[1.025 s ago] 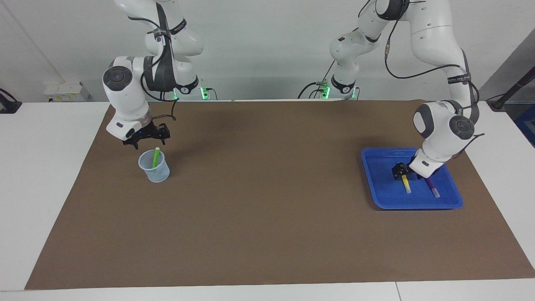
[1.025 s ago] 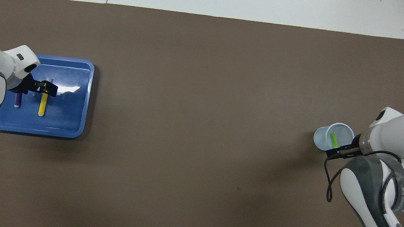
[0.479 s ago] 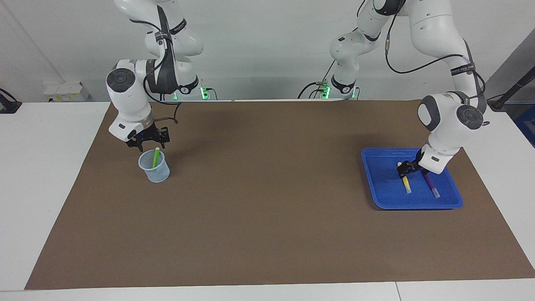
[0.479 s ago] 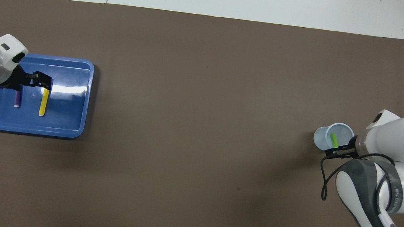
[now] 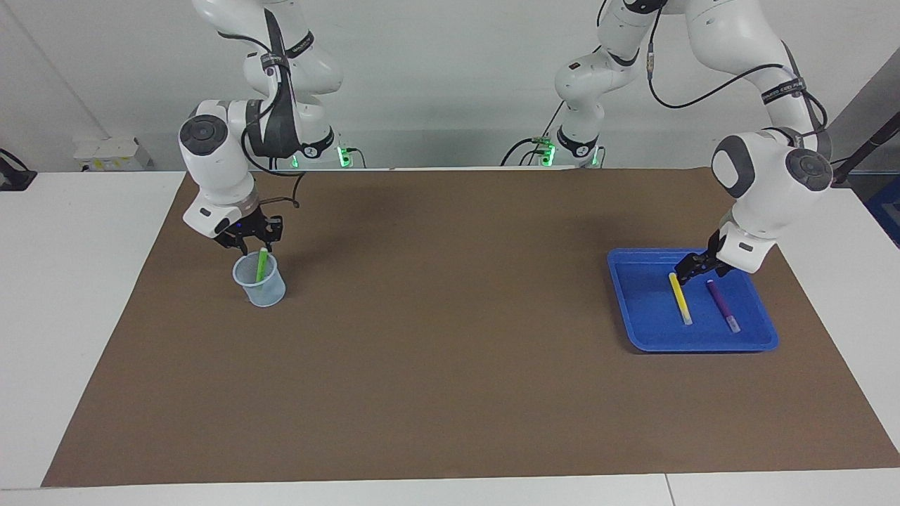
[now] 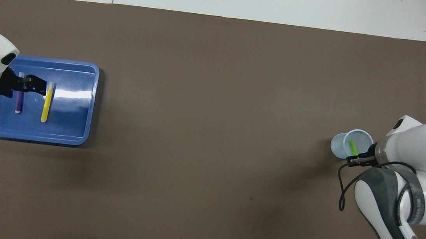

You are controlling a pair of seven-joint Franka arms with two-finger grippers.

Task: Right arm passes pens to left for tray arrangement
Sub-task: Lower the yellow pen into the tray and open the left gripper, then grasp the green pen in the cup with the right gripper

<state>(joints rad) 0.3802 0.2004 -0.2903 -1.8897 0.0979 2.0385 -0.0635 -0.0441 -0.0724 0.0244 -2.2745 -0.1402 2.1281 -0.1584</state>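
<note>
Two pens lie in the tray; the right gripper reaches for the third.

Yellow pen and purple pen lie side by side in the blue tray, left gripper above them, jaws open and empty. The green pen stands in the cup, right jaws around its top; grip unclear.

Brown mat, white table

You see glossy blue plastic tray, matt brown paper-like mat, translucent plastic cup, smooth white desk
</note>
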